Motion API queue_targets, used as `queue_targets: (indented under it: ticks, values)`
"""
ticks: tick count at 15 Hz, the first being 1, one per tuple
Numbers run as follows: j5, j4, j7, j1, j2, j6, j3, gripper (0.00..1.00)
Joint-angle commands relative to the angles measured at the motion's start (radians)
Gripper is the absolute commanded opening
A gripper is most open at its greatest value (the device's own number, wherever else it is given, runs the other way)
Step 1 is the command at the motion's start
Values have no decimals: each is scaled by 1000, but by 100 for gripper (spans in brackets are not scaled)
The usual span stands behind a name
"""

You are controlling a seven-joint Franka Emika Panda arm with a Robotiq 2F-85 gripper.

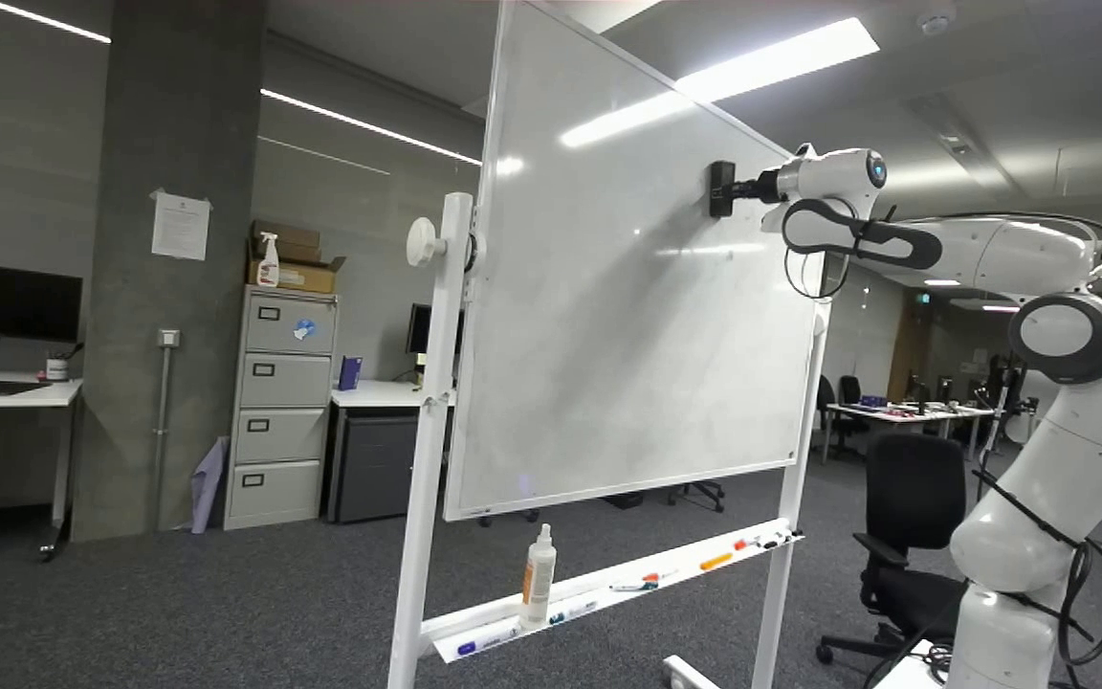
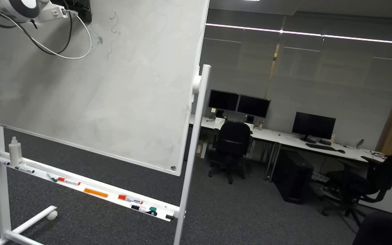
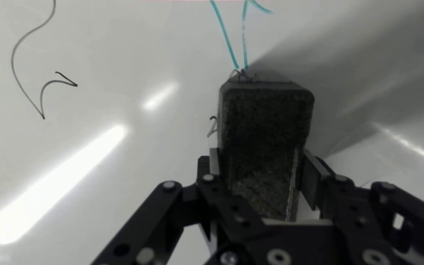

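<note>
Grey carpet [image 1: 226, 593] covers the floor of a dim office, and a bare concrete column [image 1: 197, 383] rises beside the grey wall. On the carpet stands a large whiteboard [image 1: 608, 402] in a white frame [image 1: 429, 431], its pale surface crossed by a soft shadow and streaks of reflected ceiling light. The white robot arm [image 1: 1087, 421] reaches toward the upper part of the board. In an exterior view, white desks [image 2: 267, 136] run along the wall; a four-drawer filing cabinet [image 1: 283, 383] stands next to the column. Black swivel chairs [image 2: 233, 139] and dark-screened monitors [image 2: 313, 124] belong to the desk area. Below the board, a narrow white tray [image 2: 41, 172] spans the frame. Cardboard boxes [image 1: 307, 277] sit on the cabinet, and a white bottle [image 1: 539, 584] stands upright on the tray. At the arm's end, the gripper [image 3: 262, 167] is narrowed onto two sides of a dark block [image 3: 265, 117], holding it. The block is high on the whiteboard, at its face; how fully it touches cannot be told. Markers [image 1: 489, 640] lie along the tray. Finest are the pen strokes: in the wrist view, teal lines [image 3: 225, 36] run down almost to the block, a tiny dark scribble [image 3: 212, 127] shows just beside it, and a dark wavy line [image 3: 13, 60] curves well apart; in an exterior view, thin squiggles [image 2: 115, 27] trail down the surface.
</note>
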Motion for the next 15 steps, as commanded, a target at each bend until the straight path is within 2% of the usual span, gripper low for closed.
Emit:
queue_targets:
  ticks: [1,11,15]
  values:
    - [-35,58,11,-6,88,13,43,30]
    - [-110,34,-14,17,109,-21,183,30]
    - [-105,53,-9,-2,120,-22,203,30]
